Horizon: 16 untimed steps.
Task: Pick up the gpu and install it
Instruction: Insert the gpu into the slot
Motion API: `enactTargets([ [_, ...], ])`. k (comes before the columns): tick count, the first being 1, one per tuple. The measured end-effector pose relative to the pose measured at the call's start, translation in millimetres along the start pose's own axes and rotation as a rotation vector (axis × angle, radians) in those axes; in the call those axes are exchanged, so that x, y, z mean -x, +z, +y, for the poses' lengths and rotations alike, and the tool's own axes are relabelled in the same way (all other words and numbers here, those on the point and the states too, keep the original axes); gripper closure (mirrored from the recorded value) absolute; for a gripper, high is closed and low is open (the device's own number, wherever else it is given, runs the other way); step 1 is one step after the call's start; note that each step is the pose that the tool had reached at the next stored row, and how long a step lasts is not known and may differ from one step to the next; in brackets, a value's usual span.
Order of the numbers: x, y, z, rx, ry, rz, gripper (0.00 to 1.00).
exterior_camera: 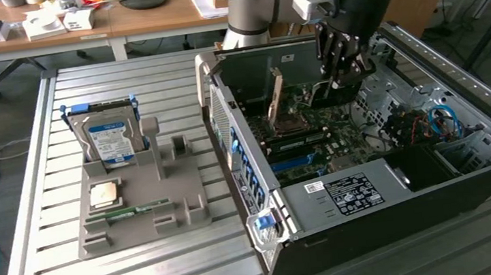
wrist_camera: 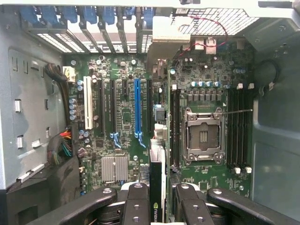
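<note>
My gripper (exterior_camera: pixel 342 78) hangs inside the open computer case (exterior_camera: pixel 466 155), shut on the gpu (exterior_camera: pixel 270 63). The gpu is a thin flat card held on edge above the motherboard (exterior_camera: pixel 320 150), its long side running toward the case's rear wall on the exterior view's left. In the wrist view the gpu (wrist_camera: pixel 156 183) is seen edge-on, a dark strip between my two black fingers (wrist_camera: pixel 136 204). It lines up between the blue expansion slot (wrist_camera: pixel 137 105) and the memory slots beside the processor socket (wrist_camera: pixel 204 136). I cannot tell whether its lower edge touches a slot.
A grey parts holder (exterior_camera: pixel 167 217) lies on the slatted metal table at the exterior view's left, carrying an upright hard drive (exterior_camera: pixel 109 141), a processor chip (exterior_camera: pixel 105 193) and a green memory stick (exterior_camera: pixel 130 211). Cables (exterior_camera: pixel 445 120) and case walls crowd the card.
</note>
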<state>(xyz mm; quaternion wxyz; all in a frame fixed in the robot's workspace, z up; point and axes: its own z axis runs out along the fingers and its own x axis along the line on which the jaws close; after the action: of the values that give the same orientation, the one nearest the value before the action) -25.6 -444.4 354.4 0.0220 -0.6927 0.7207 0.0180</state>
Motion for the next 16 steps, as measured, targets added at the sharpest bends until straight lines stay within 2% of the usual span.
enactTargets([
  [7,-8.5,-0.5,-0.3,-0.0001,0.000,0.0000,0.74],
  [16,-8.8,0.6,-0.3,-0.0002,0.000,-0.0004,0.74],
])
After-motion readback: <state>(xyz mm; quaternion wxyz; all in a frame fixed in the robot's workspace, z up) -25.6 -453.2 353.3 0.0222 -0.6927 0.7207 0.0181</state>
